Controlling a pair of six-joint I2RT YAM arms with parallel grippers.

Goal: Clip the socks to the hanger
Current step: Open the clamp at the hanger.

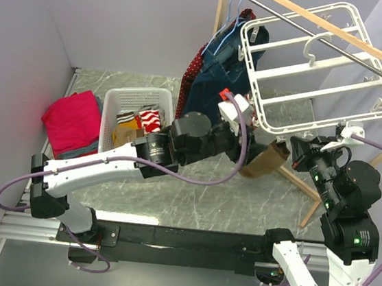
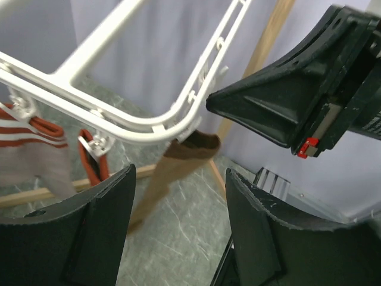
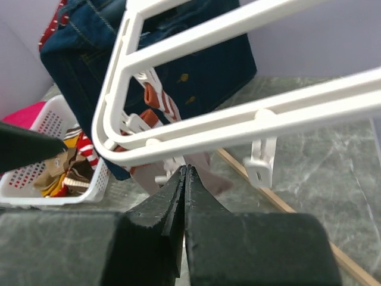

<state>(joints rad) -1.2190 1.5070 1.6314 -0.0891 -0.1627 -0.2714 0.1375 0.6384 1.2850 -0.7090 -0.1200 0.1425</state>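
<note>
The white hanger hangs tilted from a rod at the upper right. A brown sock hangs clipped at its near corner, and it also shows in the left wrist view. A red-and-white striped sock hangs from a clip further left. My left gripper is open and empty, just below the frame's corner, with the brown sock beyond its fingers. My right gripper is shut with nothing visible between the jaws, its tip just under the frame's edge bar. A taupe sock hangs behind the tip.
A white basket with several more socks stands at the left middle. A folded pink cloth lies left of it. A navy garment hangs behind the left arm. A wooden rack leg crosses the table. An empty clip dangles right of my right gripper.
</note>
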